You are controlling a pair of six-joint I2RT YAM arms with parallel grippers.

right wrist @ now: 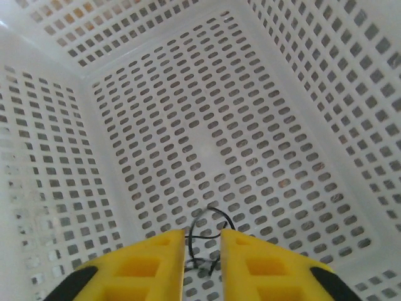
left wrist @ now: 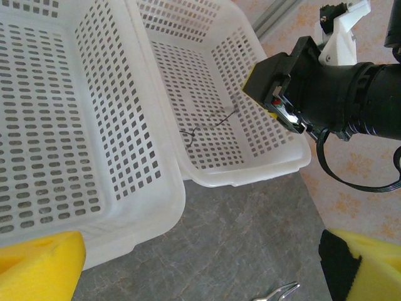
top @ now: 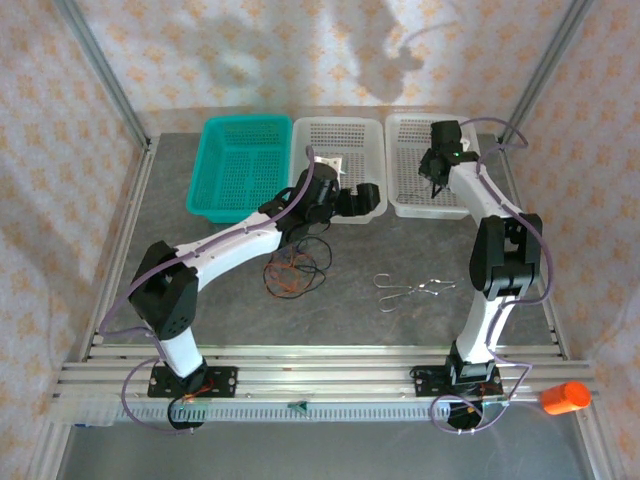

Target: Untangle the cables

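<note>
The right gripper (right wrist: 202, 243) hovers high over the floor of the right white basket (right wrist: 301, 75), which stands just beside the middle white basket (top: 345, 150) on its right. Its yellow fingers (right wrist: 147, 263) are parted by a narrow gap and clamp nothing. A thin black cable (right wrist: 212, 210) lies in a loose loop on the perforated floor directly under that gap. One strand shows between the fingertips, far thinner than the space they leave. In the left wrist view the same cable rests about mid-floor, with the right gripper's black body above it.

The left gripper (left wrist: 200, 269) hovers at the near right corner of the middle white basket, above the grey table (top: 380, 325). Its jaws are spread wide and it is empty, with one yellow pad at each lower corner of its own view.

The remaining cables (top: 293, 272), black and orange-red, lie in a tangled heap on the table in front of the middle white basket. They sit toward its left corner, partly under the left arm. A silver metal wire clip (top: 412, 290) lies on the table in front of and to the right of that basket, apart from the heap. A teal basket (top: 240, 160) stands just beside the middle white basket on its left.
</note>
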